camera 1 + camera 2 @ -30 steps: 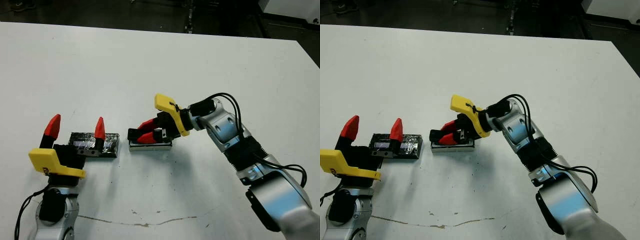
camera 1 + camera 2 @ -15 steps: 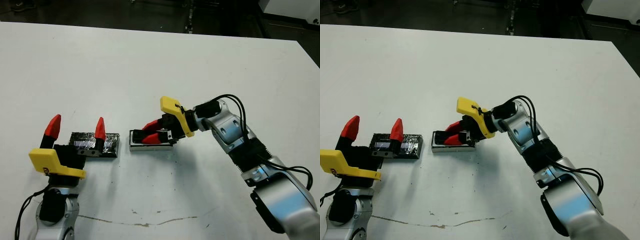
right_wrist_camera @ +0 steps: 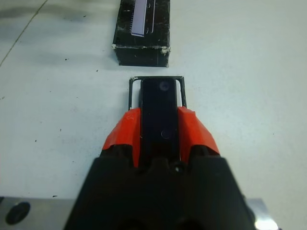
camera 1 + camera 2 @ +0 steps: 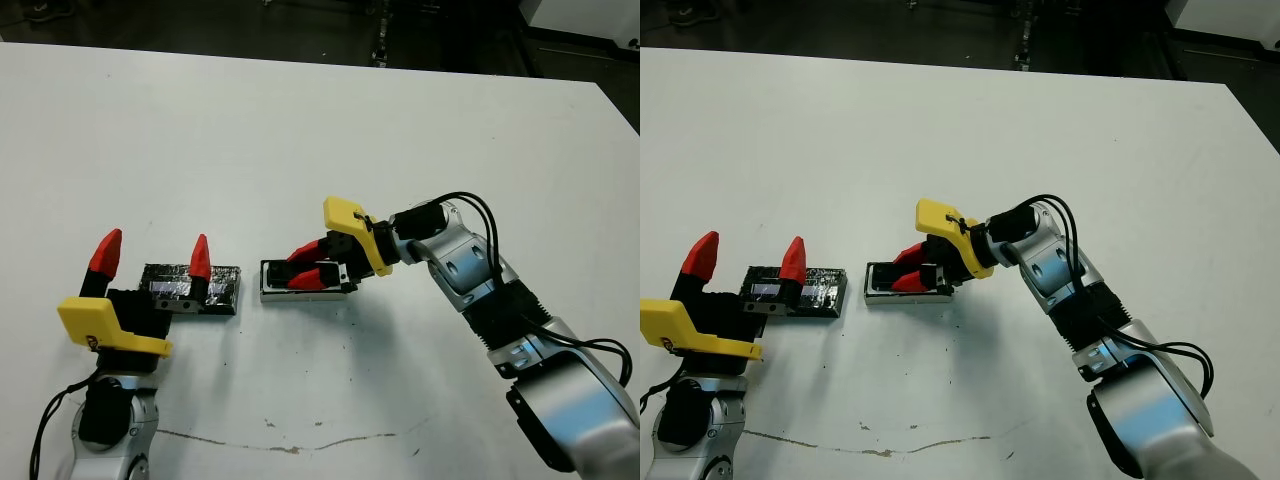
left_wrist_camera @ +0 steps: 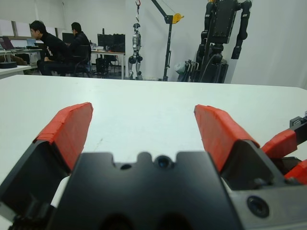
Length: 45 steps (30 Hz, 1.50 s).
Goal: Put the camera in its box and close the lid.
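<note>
My right gripper [image 4: 293, 271] is shut on the camera [image 3: 159, 108], a small glossy black oblong held flat between the red fingers [image 3: 192, 129]. The camera lies lengthwise inside the box [image 4: 275, 296], whose thin rim [image 3: 157, 77] shows around its far end. The lid [image 4: 222, 290], a black speckled cover, rests on the table just left of the box, a small gap apart. My left gripper [image 4: 152, 255] stands open near the table's front left, fingers pointing up in front of the lid and holding nothing.
The white table [image 4: 300, 120] stretches wide behind and to the right of the box. A thin dark crack line [image 4: 250, 440] runs along the near edge. People sit at desks [image 5: 57, 45] far beyond the table.
My right gripper has drawn back to the right with the camera, so the camera's end no longer sticks out past the box's left side. The left arm and lid stayed put.
</note>
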{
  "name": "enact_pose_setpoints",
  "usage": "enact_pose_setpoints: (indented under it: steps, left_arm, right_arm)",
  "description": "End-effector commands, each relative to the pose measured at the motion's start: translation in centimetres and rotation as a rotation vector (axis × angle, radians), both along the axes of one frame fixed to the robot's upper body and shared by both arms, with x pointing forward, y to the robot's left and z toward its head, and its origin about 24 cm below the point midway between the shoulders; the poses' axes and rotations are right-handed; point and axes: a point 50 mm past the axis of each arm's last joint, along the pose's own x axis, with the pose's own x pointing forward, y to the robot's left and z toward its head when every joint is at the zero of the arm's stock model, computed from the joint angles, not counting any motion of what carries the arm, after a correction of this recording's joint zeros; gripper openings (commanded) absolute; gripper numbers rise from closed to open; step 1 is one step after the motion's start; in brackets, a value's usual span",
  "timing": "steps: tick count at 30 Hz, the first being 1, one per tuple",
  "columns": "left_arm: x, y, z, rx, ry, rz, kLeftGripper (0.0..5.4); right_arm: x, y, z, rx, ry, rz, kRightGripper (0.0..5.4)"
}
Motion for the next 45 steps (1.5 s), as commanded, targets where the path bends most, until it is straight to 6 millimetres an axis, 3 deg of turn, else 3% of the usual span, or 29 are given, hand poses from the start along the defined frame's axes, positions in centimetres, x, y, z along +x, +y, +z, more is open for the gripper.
enact_pose_setpoints:
  steps: [1, 3, 27, 37, 41, 45]
  left_arm:
    - [-0.2, 0.1, -0.4, 0.006, 0.019, 0.008, 5.4]
    - [-0.2, 0.1, -0.4, 0.012, 0.018, 0.009, 5.4]
    - [-0.2, 0.0, -0.5, -0.009, 0.024, -0.01, 5.4]
    - [-0.1, 0.0, -0.4, -0.002, 0.022, -0.006, 5.4]
    - [-0.1, 0.0, -0.4, 0.004, 0.021, -0.003, 5.4]
    - [0.0, 0.0, -0.4, -0.003, 0.014, -0.014, 5.4]
  right_arm:
    - [0.3, -2.2, -1.1, -0.074, 0.029, -0.093, 1.67]
    - [0.4, -2.2, -1.2, -0.065, 0.076, -0.119, 1.67]
    - [0.6, -2.7, 0.0, 0.047, 0.012, -0.106, 5.37]
    - [0.9, -5.4, 3.2, 0.178, -0.034, -0.152, 5.39]
    - [0.7, -6.8, 5.1, 0.291, -0.011, -0.241, 5.39]
    - [-0.3, -8.1, 5.1, 0.425, -0.01, -0.369, 5.39]
